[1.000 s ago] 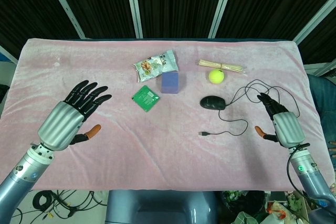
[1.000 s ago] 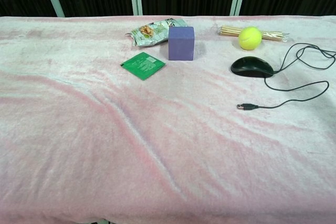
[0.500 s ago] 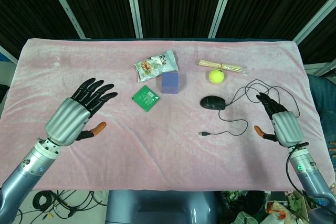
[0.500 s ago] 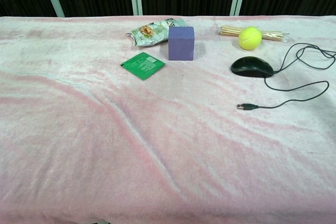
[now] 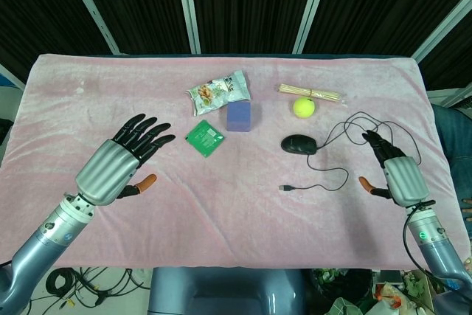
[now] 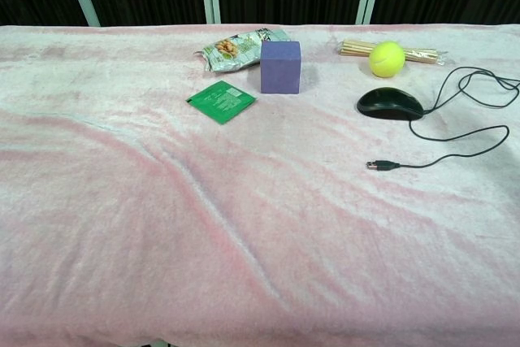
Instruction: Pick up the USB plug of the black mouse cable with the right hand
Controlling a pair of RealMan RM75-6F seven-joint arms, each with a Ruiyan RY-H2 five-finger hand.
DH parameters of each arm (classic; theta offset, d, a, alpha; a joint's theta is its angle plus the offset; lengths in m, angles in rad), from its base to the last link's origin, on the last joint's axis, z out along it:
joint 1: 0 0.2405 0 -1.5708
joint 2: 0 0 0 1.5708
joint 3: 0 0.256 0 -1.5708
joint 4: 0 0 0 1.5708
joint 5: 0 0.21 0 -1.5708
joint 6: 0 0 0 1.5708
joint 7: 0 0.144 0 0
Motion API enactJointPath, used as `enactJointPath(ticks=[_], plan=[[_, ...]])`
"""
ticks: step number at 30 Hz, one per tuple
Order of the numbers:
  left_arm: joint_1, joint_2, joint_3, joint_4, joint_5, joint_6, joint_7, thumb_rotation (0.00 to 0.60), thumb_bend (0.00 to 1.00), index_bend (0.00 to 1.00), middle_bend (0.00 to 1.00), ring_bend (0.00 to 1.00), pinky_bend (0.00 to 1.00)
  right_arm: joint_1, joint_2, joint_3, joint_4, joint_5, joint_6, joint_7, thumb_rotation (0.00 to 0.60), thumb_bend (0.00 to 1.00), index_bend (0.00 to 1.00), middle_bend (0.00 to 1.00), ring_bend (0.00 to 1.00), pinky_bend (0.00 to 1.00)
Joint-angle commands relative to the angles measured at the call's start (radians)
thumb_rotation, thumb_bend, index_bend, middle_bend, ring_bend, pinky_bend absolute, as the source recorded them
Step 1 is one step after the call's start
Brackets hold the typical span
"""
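The black mouse [image 5: 299,144] [image 6: 390,103] lies right of centre on the pink cloth. Its thin black cable [image 5: 335,176] [image 6: 467,132] loops to the right and runs back to the USB plug [image 5: 285,189] [image 6: 375,166], which lies flat in front of the mouse. My right hand [image 5: 394,171] hovers open at the table's right side, well right of the plug, fingers spread over the cable loops. My left hand [image 5: 122,164] is open over the left part of the cloth, holding nothing. Only the tip of my left thumb shows in the chest view.
A purple cube [image 5: 241,116], a green packet [image 5: 204,139] and a snack bag [image 5: 219,91] sit at centre back. A yellow tennis ball [image 5: 303,108] rests against a bundle of wooden sticks [image 5: 311,94] behind the mouse. The pink cloth [image 5: 221,212] covers the whole table.
My left hand has moved right and a little forward, toward the green packet. The right hand has barely shifted. The mouse, cable and plug lie as before.
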Motion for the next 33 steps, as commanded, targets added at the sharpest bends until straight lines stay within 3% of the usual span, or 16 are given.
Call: enactJointPath(ticks=[1,7,11,15,23,33], plan=[[0.007,0.035,0.001,-0.01,0.008,0.003,0.022,0.6,0.31,0.14,0.08,0.0,0.05,-0.003,0.005,-0.006,-0.002,0.001,-0.005,-0.008,0.6,0.21,0.0,0.06,0.16,0.27],[0.082,0.145,0.015,-0.051,0.028,0.089,0.048,0.6,0.31,0.13,0.08,0.0,0.05,-0.019,0.029,-0.028,-0.046,-0.008,-0.009,0.018,0.6,0.21,0.0,0.06,0.16,0.27],[0.165,0.187,0.055,-0.032,0.054,0.174,0.03,0.6,0.31,0.13,0.08,0.0,0.04,-0.017,0.036,-0.049,-0.089,-0.025,-0.028,0.023,0.6,0.21,0.01,0.06,0.16,0.24],[0.238,0.195,0.103,0.018,0.054,0.227,-0.056,0.6,0.31,0.14,0.08,0.0,0.02,-0.008,0.023,-0.066,-0.124,-0.026,-0.066,-0.054,0.6,0.21,0.06,0.06,0.15,0.21],[0.327,0.12,0.15,0.235,0.046,0.306,-0.179,0.6,0.31,0.15,0.07,0.0,0.01,0.047,-0.059,-0.047,-0.178,0.042,-0.17,-0.208,0.6,0.21,0.19,0.06,0.13,0.18],[0.352,0.029,0.166,0.4,0.031,0.31,-0.235,0.6,0.31,0.16,0.07,0.0,0.0,0.128,-0.199,-0.005,-0.119,0.199,-0.315,-0.342,0.6,0.21,0.28,0.06,0.12,0.17]])
